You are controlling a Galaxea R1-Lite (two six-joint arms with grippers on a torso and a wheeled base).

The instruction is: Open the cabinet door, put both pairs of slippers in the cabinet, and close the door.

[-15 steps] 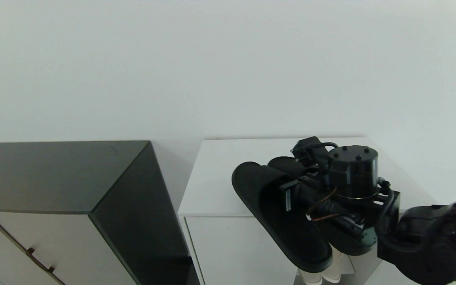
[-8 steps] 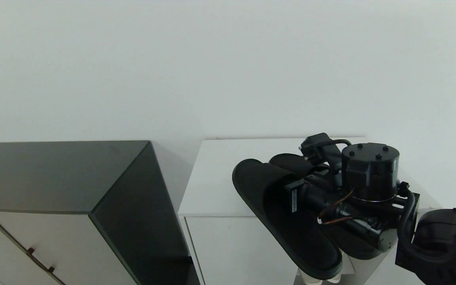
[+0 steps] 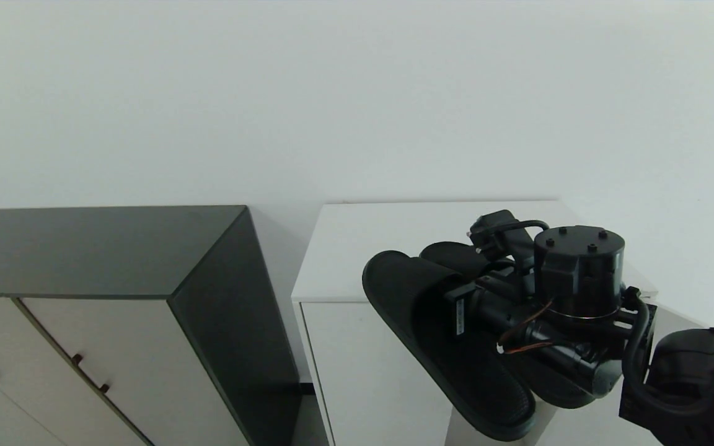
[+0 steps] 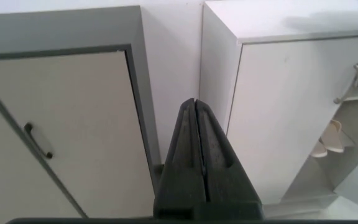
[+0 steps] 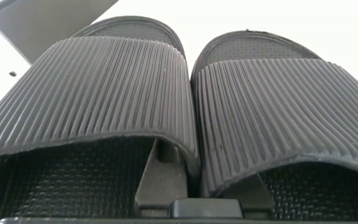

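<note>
A pair of black slippers (image 3: 422, 325) hangs in the air before the white cabinet (image 3: 382, 371), toes pointing up and to the left. My right gripper (image 3: 465, 297) is shut on them. In the right wrist view its fingers (image 5: 160, 180) reach under the ribbed straps of the black slippers (image 5: 104, 93), which lie side by side. My left gripper (image 4: 196, 134) is shut and holds nothing, and faces the gap between the two cabinets. A pair of white slippers (image 4: 330, 138) lies on a shelf inside the white cabinet (image 4: 278, 112), beside the door handle (image 4: 353, 78).
A dark grey cabinet (image 3: 115, 248) with beige doors and dark handles (image 3: 87, 375) stands left of the white one, with a narrow gap (image 3: 298, 396) between them. A plain white wall rises behind both.
My right gripper carried the black slippers a little to the right. Then the whole head picture shifted, with both cabinet tops higher and more of their fronts showing: the camera moved.
</note>
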